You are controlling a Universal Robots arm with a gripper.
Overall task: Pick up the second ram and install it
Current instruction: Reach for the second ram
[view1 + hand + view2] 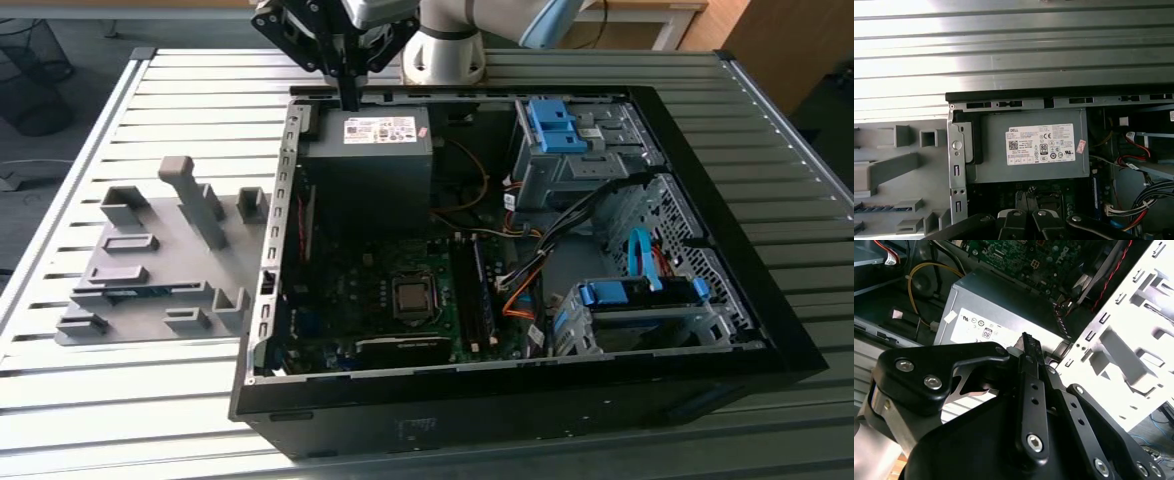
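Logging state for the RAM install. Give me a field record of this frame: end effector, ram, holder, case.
end effector: above the power supply, near the case's far edge in the exterior view; fingers together, nothing held
second ram: blue stick lying in the grey holder, not picked up
grey holder: on the slatted table, at the exterior view's left of the case
PC case: side open, interior exposed

hand hangs from the wrist, pointing straight down — fingers pressed together.
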